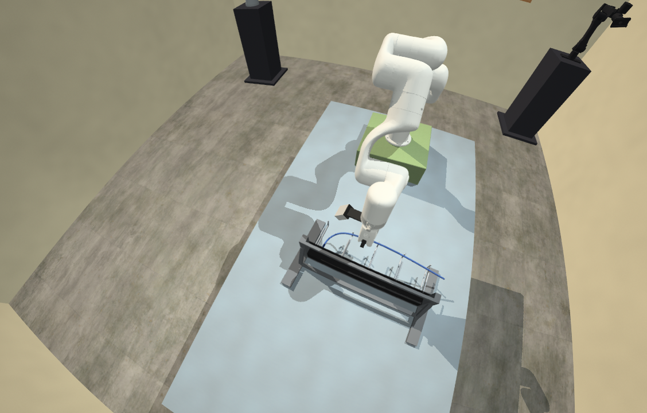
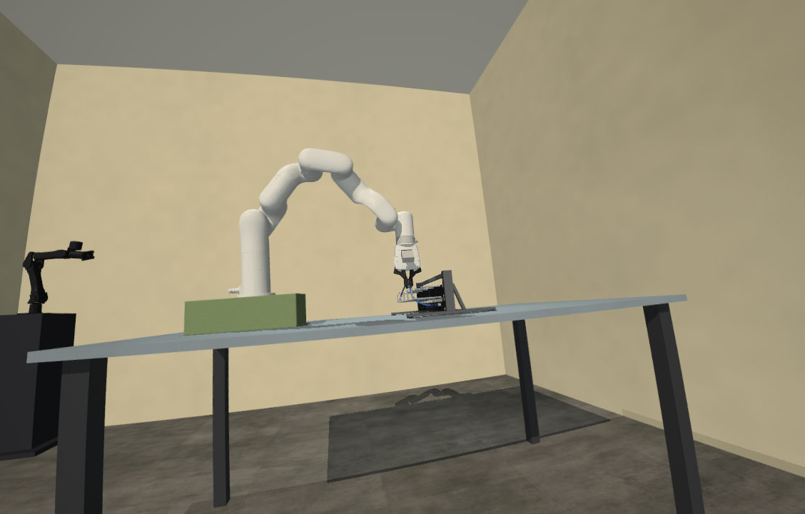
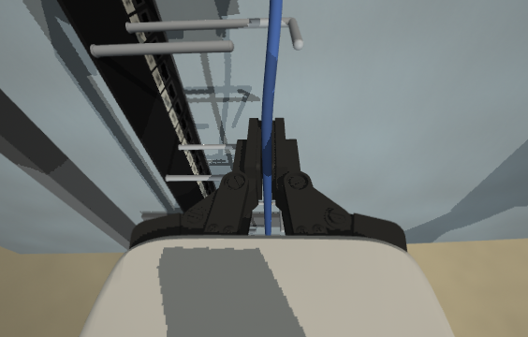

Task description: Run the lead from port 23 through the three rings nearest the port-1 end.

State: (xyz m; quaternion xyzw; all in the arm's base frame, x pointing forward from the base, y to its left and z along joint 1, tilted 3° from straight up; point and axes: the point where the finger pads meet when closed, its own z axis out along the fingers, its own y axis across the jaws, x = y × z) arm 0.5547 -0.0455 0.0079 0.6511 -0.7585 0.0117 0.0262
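Note:
The blue lead [image 1: 338, 234] [image 3: 271, 70] leaves the left end of the dark rack [image 1: 367, 280] [image 2: 444, 288], arcs up and runs along above the cable manager's grey rings [image 1: 398, 267]. Its free end [image 1: 441, 277] hangs in the air past the rack's right end. My gripper [image 1: 363, 244] [image 2: 407, 281] [image 3: 267, 137] is shut on the lead, a little left of the rack's middle and just above the rings. In the wrist view the lead runs straight ahead past the open end of one ring [image 3: 184, 24], beside the black patch panel [image 3: 152, 94]. I cannot tell if the lead sits inside any ring.
The rack stands across the pale blue table [image 1: 289, 349] [image 2: 584, 306], its right end close to the table's right edge. The arm's green base block [image 1: 410, 154] [image 2: 242, 313] sits at the far end. Black pedestals stand on the floor beyond the table.

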